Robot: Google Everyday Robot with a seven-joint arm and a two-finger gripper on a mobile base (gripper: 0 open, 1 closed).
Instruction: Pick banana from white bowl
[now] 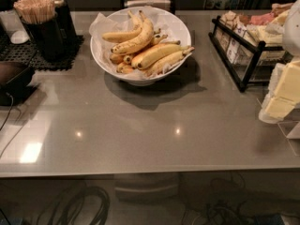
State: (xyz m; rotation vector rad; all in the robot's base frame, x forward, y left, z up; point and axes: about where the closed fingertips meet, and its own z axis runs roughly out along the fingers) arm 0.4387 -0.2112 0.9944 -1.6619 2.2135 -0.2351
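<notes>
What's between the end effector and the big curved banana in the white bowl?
The black rack of packets. The banana lies on top of the pile in the white bowl, open from above. The end effector is at the right edge of the view.

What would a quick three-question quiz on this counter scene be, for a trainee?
1. True or false: the banana lies on top of the pile in the bowl.
2. Where is the claw? A) inside the bowl B) at the right edge of the view, away from the bowl C) on the banana
3. What stands to the right of the bowl?

Key: 1 true; 2 B; 3 a black rack of packets.
</notes>
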